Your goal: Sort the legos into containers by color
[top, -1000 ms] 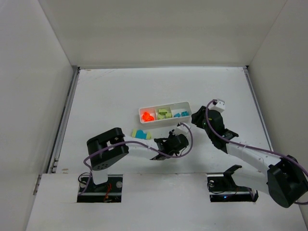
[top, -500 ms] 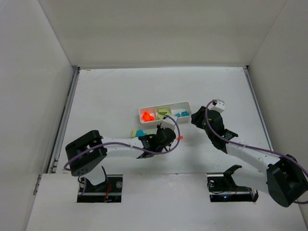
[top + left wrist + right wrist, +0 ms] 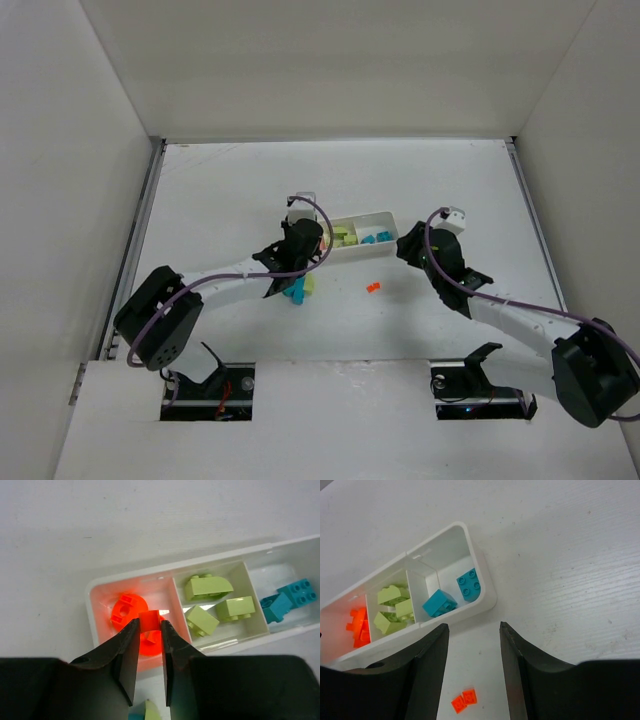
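**Two arms at one tray, one brick held**

The white table (image 3: 220,200) carries everything. The left arm (image 3: 225,285) reaches far and to the right across it. The right arm (image 3: 500,310) reaches far and to the left from its own side. Between their ends lies the long white tray (image 3: 90,600), with three compartments side by side.

The left gripper (image 3: 149,625) is over the left compartment. Its fingers stand narrow and are closed on a small orange-red brick (image 3: 149,618). Directly under it lie the other orange-red pieces (image 3: 125,612). I cannot tell if the held brick touches them.

The right gripper (image 3: 472,626) hangs just near of the right end of the tray. Its fingers are spread wide and there is nothing between them.

The middle compartment holds three pale green bricks (image 3: 207,587). The right compartment holds two cyan bricks (image 3: 297,592), one flat with the studs up and one tilted.

Some pieces are on the table, outside the tray. A loose cyan brick (image 3: 296,293) and a loose pale green brick (image 3: 309,283) lie close together near of the left end of the tray, beside the left arm. A loose orange-red piece (image 3: 373,287) lies alone, near of the tray and between the two arms. In the right wrist view it looks like two tiny squares joined together.
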Controlling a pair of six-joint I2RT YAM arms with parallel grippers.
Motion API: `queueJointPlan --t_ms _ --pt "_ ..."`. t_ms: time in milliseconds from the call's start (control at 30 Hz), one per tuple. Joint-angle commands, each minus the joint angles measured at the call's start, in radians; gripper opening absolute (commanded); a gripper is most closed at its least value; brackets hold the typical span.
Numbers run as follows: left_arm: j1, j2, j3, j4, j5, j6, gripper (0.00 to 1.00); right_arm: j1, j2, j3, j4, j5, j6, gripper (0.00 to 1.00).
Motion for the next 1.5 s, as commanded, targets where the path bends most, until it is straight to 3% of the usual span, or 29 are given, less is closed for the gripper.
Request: queueJointPlan --t_ms 0,167,367,433,533,633,1067,1467 --pt "0.020 0.026 0.041 0.024 0.020 0.017 0.22 0.022 0.015 0.020 0.048 -0.007 -0.008 0.52" --pt "0.019 0.025 0.037 0.036 0.013 0.020 0.41 0.065 0.031 0.025 0.028 0.004 -0.010 0.51" --pt "0.011 -0.032 0.014 0.055 0.012 0.019 0.45 0.181 0.074 0.043 -0.060 0.042 0.028 0.29" --pt "-0.003 -0.059 0.000 0.066 0.018 0.014 0.45 0.213 0.099 0.066 -0.117 0.079 0.027 0.30" --pt "-0.030 -0.102 -0.029 0.090 0.020 0.011 0.45 0.253 0.160 0.107 -0.205 0.125 0.024 0.41" --pt "-0.052 -0.147 -0.073 0.127 0.020 0.008 0.45 0.279 0.206 0.127 -0.235 0.142 0.031 0.45" --pt "-0.063 -0.219 -0.202 0.248 0.052 0.000 0.46 0.313 0.329 0.207 -0.306 0.130 0.085 0.44" --pt "-0.055 -0.248 -0.239 0.263 0.089 -0.006 0.46 0.345 0.386 0.219 -0.384 0.175 0.157 0.39"
